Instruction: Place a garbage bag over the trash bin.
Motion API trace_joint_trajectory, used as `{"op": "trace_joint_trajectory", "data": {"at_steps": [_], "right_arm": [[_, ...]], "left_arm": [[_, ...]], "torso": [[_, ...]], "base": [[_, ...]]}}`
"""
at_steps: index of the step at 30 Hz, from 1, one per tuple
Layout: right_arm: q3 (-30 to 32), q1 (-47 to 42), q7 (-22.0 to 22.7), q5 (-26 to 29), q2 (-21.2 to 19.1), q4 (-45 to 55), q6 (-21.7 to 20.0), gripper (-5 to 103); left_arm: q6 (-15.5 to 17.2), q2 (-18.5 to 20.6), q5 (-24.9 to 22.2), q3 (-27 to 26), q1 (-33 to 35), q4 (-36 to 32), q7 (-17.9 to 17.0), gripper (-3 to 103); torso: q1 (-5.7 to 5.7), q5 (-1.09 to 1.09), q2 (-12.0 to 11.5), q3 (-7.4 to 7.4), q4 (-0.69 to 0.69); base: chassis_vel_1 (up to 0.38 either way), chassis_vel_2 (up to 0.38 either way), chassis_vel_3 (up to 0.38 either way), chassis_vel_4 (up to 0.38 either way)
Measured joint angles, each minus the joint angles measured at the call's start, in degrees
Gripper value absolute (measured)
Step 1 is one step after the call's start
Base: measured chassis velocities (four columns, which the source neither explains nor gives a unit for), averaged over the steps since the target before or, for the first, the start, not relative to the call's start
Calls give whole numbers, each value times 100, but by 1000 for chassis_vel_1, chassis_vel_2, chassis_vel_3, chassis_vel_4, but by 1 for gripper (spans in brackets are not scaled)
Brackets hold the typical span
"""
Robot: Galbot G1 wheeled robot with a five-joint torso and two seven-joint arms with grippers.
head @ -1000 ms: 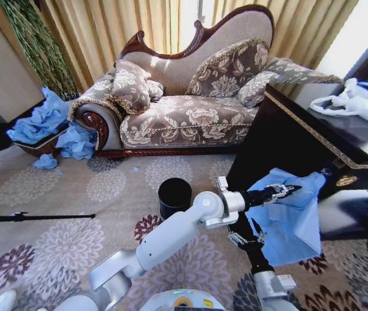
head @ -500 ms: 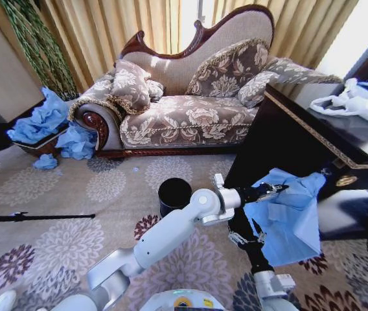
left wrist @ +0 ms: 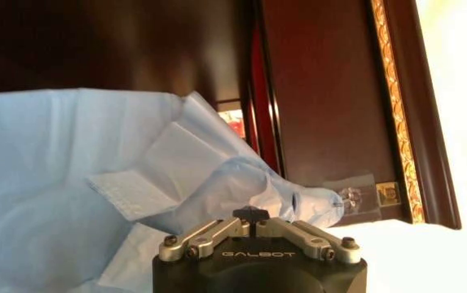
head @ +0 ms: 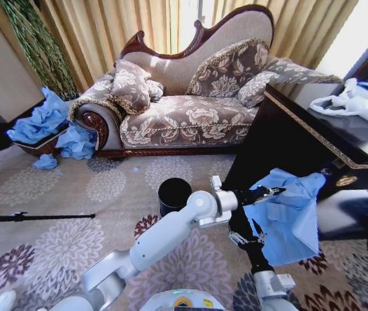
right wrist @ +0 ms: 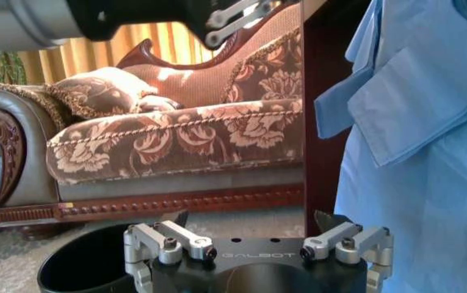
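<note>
The garbage bag (head: 286,210) hangs in the air in front of the dark cabinet (head: 281,139), a thin, light-blue, slightly see-through film with creased folds, draped down from its upper right corner, caught at the cabinet front. My left arm reaches across from the left to the bag. In my left wrist view the gripper's linkage is drawn together and the bag (left wrist: 94,201) lies behind it, so I read it as closed with nothing in it; the dark fingertips themselves show in front of the film. That view also brings out a folded seam in the bag and the gold trim on the cabinet.

My right gripper (head: 247,234) sits lower, just beside the bag's left side, below the left one. My right wrist view shows its two fingers spread wide apart with nothing between them, the bag (right wrist: 428,152) hanging just beside it.

The trash bin (head: 175,196), a smooth black cylinder with an open mouth, stands on the flower-patterned carpet (head: 54,240) left of the bag, apart from it; its rim (right wrist: 86,268) shows close up in the right wrist view. Behind stands a brocade sofa (head: 190,97) with carved wood.
</note>
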Motion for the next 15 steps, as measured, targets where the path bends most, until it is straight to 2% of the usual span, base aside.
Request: {"op": "trace_joint_trajectory", "data": {"at_steps": [6, 15], "right_arm": [[20, 0, 11, 36, -8, -12, 0, 100], [38, -20, 11, 81, -2, -12, 3, 100]], "left_arm": [[81, 253, -22, -261, -140, -90, -179, 0], [268, 629, -129, -527, -260, -219, -210, 0]], "torso": [[0, 0, 0, 0, 0], [0, 0, 0, 0, 0]], "base": [[0, 0, 0, 0], [0, 0, 0, 0]]}}
